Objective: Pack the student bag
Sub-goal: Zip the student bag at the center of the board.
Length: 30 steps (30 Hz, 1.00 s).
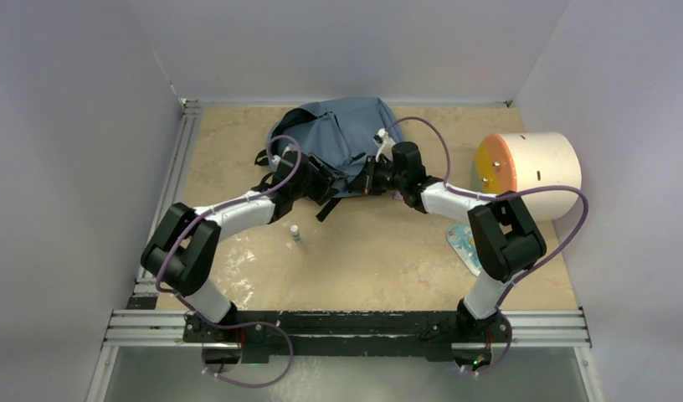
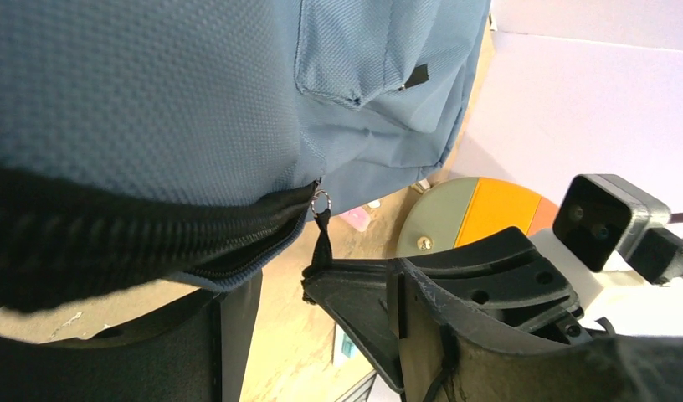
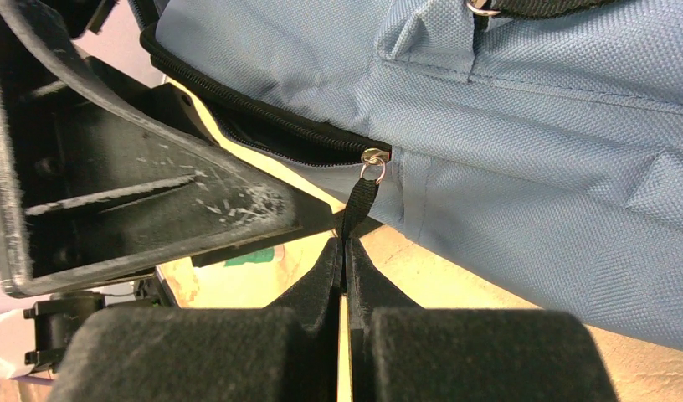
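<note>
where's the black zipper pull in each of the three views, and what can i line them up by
top external: too small to make out, at the student bag's near edge
left wrist: centre, the zipper pull hangs from its ring
right wrist: centre, pinched by the right gripper
shared landmark: the bag's grey-blue fabric

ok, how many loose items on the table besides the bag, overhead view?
4: white cylinder far right; small bottle near the left arm; flat packet partly under the right arm; small pink item by the right gripper. Others may hide behind bag or arms.
</note>
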{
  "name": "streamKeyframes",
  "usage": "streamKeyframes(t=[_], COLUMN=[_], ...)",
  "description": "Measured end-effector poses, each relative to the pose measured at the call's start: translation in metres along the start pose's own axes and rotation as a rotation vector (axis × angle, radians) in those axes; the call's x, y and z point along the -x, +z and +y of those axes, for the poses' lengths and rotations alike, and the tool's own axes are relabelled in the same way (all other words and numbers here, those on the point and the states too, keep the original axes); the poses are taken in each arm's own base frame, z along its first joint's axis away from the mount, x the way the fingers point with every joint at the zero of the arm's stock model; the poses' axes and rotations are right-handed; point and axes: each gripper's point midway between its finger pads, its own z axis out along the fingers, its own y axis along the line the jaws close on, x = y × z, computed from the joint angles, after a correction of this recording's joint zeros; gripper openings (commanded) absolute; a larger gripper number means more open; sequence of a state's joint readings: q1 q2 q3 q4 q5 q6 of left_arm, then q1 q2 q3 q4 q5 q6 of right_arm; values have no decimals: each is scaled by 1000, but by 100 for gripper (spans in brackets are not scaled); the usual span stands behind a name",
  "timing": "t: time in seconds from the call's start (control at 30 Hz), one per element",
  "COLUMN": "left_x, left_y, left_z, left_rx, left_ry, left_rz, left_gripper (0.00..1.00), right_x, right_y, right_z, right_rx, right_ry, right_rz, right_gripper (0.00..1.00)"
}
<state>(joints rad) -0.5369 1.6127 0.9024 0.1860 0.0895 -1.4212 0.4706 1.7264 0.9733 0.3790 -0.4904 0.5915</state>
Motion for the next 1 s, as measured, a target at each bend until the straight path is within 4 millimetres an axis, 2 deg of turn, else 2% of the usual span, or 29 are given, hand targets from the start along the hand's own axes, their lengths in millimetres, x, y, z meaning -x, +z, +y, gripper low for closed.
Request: streamKeyframes(t=[0.3, 0.6, 1.0], left_x=[-9, -15, -17], left_y=[11, 20, 25], left_z=[12, 2, 4], left_rx=[30, 9, 10], left_ry=[-4, 0, -3], left_rz=[46, 75, 76], left_gripper=[44, 37, 9], right_x=[0, -1, -3], right_y=[0, 0, -1], right_z=[0, -1, -3], right_rx=[0, -3, -14], right_ry=[0, 2, 5], right_rz=[0, 4, 15], right_gripper=[0, 0, 0])
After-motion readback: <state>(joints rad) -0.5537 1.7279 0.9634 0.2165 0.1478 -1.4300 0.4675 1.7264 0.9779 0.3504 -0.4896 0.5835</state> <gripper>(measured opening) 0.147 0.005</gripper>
